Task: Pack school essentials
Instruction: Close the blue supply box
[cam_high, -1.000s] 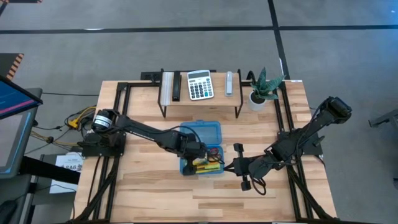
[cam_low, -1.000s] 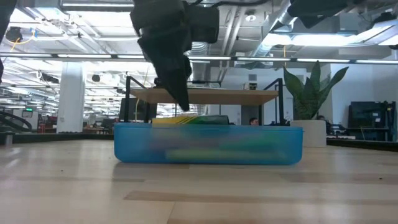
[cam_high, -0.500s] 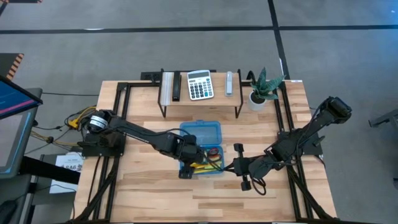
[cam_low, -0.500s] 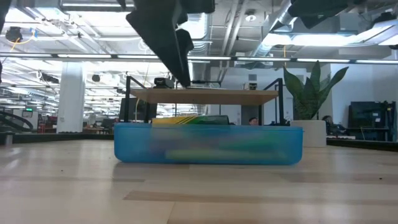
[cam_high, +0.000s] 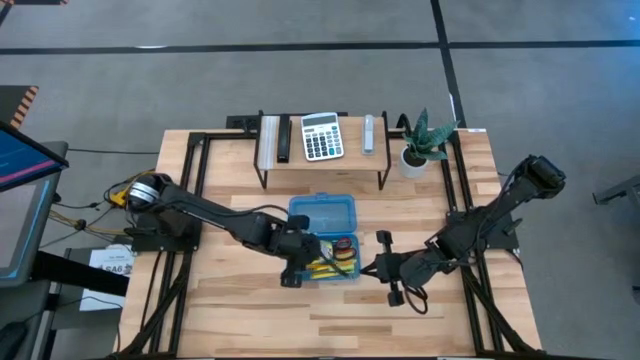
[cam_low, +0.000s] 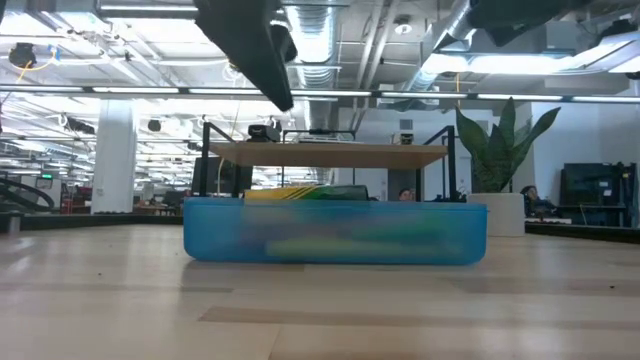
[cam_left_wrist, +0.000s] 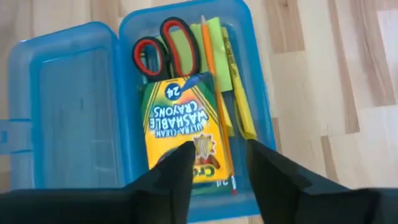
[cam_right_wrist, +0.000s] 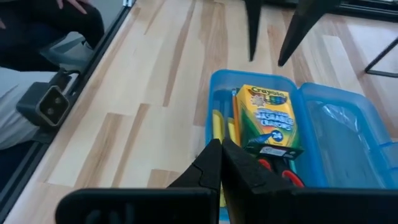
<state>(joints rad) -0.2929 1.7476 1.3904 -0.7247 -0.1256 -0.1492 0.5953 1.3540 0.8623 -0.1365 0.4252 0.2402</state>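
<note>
The blue translucent case (cam_high: 322, 214) lies open on the table, lid flat beside its tray. In the tray lie the yellow crayon box (cam_left_wrist: 183, 124), red-handled scissors (cam_left_wrist: 165, 53), green sticky notes (cam_left_wrist: 208, 37), an orange pencil (cam_left_wrist: 214, 93) and a yellow pencil (cam_left_wrist: 239, 102). My left gripper (cam_left_wrist: 219, 155) hangs open above the tray's near end (cam_high: 290, 272), touching nothing. My right gripper (cam_high: 372, 267) waits shut just right of the case, high over the table, with nothing in it (cam_right_wrist: 221, 155).
A raised wooden shelf (cam_high: 320, 160) at the far side carries a grey calculator (cam_high: 321, 135) and small items. A potted plant (cam_high: 420, 145) stands at the far right. A person's dark sleeve (cam_right_wrist: 56, 22) shows beyond the table edge.
My left gripper has risen out of the case's tray. The things in the case lie still. My right gripper has kept still.
</note>
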